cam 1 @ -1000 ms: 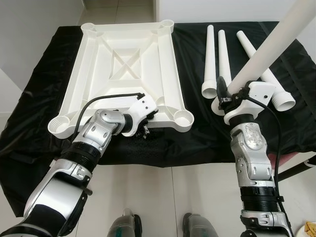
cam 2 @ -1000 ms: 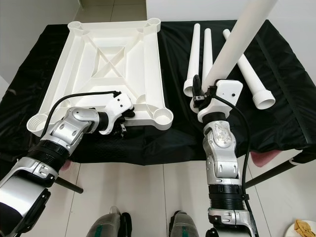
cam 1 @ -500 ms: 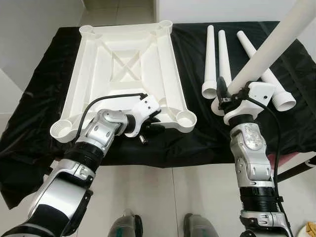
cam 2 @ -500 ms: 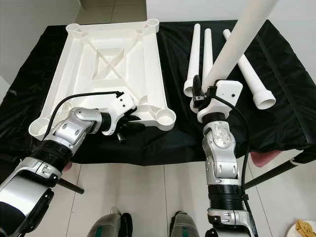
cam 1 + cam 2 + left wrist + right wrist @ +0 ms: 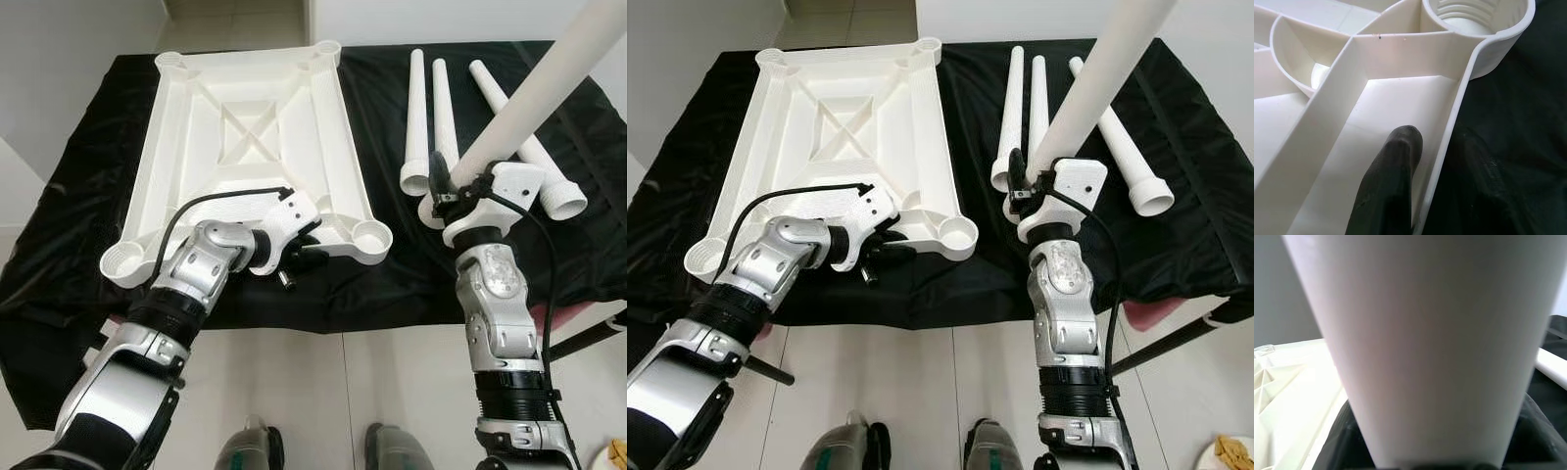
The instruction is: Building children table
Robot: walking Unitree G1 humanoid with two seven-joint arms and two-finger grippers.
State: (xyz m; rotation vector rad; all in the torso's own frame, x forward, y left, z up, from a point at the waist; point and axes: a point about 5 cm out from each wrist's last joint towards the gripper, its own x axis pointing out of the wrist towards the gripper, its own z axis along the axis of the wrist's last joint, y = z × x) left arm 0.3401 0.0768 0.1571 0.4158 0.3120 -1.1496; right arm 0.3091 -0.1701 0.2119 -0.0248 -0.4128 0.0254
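Note:
A white plastic tabletop [image 5: 250, 137] lies upside down on the black-covered table, its ribs and corner sockets facing up. My left gripper [image 5: 294, 257] is shut on its near rim, just left of the near-right socket [image 5: 370, 235]. In the left wrist view one finger [image 5: 1393, 181] rests inside the rim [image 5: 1449, 147], and the threaded socket [image 5: 1476, 14] is just ahead. My right gripper [image 5: 456, 186] is shut on a long white table leg [image 5: 534, 98] that tilts up toward the far right. Three more legs [image 5: 443, 108] lie side by side on the cloth behind it.
The black cloth [image 5: 411, 274] hangs over the table's front edge, close to my body. Pale tiled floor [image 5: 343, 392] lies below. A black rod [image 5: 588, 338] and something pink [image 5: 588, 313] sit at the lower right.
The left gripper has shifted slightly right along the near rim, and the tabletop's near edge has slid a little right with it. The right arm and its leg have stayed put.

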